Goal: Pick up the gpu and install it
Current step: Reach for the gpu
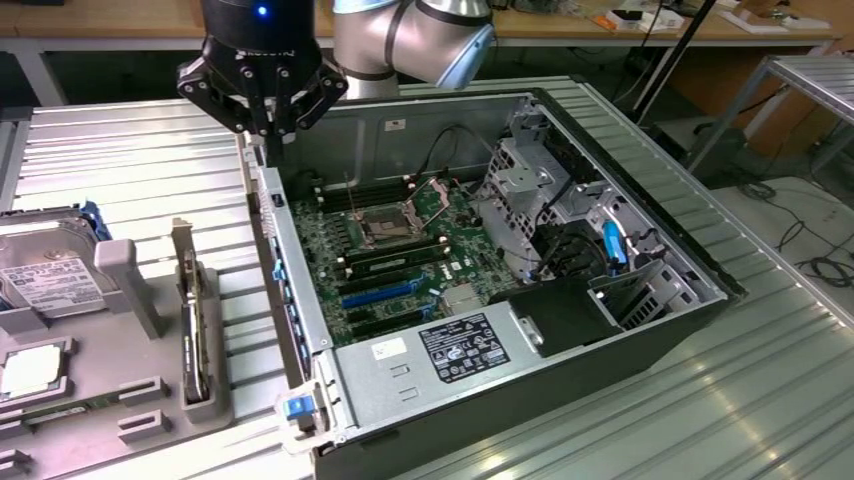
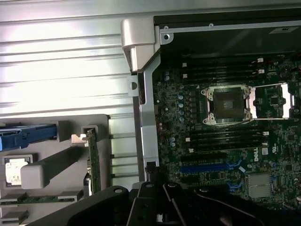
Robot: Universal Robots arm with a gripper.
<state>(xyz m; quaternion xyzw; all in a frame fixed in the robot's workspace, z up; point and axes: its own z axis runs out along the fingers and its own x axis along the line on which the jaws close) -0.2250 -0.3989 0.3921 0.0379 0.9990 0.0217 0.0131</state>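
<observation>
The gpu is a thin dark card with a silver bracket. It stands on edge in a slot of the grey parts holder, at the exterior view's left of the open computer case. The wrist view shows the gpu edge-on in that holder. My gripper hangs above the case's rear corner wall, well beyond the gpu and apart from it. Its fingers are shut with nothing between them. The gripper's dark body shows in the wrist view.
The motherboard lies exposed with an open CPU socket and blue slots. A power supply fills the case's near end. The holder also carries a hard drive, a processor and a memory stick. Ribbed metal table surrounds everything.
</observation>
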